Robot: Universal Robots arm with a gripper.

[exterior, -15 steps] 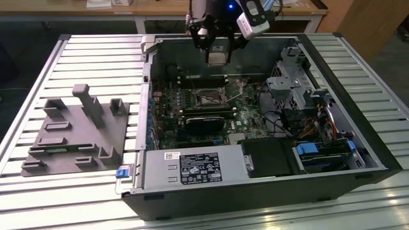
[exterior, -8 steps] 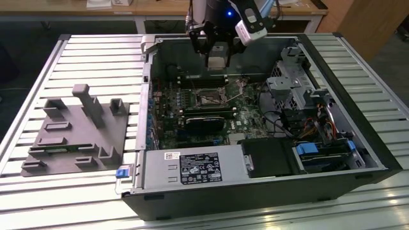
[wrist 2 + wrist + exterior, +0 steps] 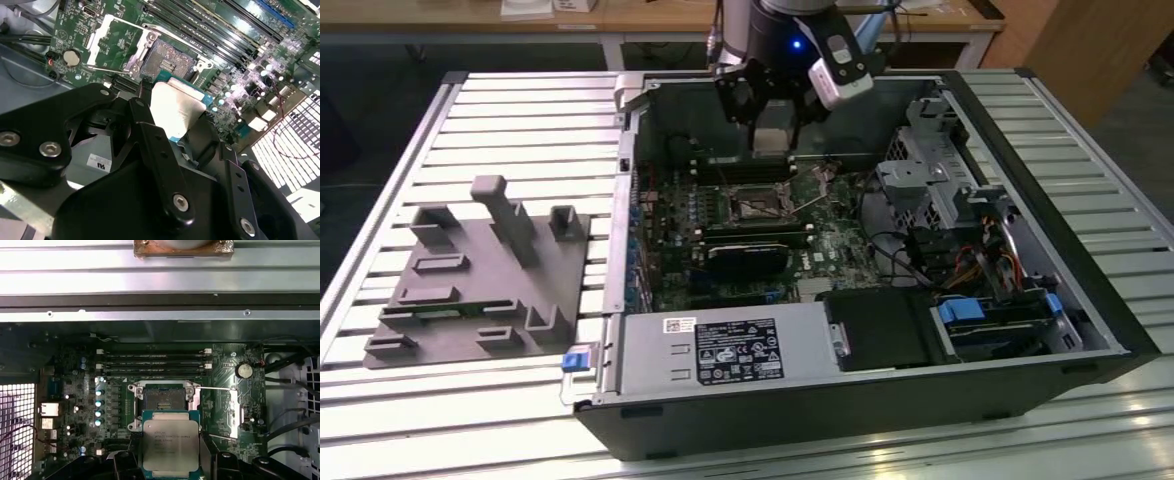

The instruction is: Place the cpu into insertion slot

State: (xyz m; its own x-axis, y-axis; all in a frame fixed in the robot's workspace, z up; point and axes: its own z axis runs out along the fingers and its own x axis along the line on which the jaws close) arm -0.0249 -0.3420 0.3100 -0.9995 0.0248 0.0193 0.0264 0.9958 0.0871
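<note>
An open computer case lies on the slatted worktop. Inside it is a green board bearing the slot, whose dark centre lies uncovered within its shiny frame. Long memory slots run just beside the slot, and a black card lies near the slot on its other side. A power supply fills the case corner well apart from the slot. The tool hangs over the case, its fingers closed on the edges of the cpu. The cpu is held face up above the board, near the slot but not seated in it. A grey fixture block sits on the worktop outside the case, far from the slot.
</note>
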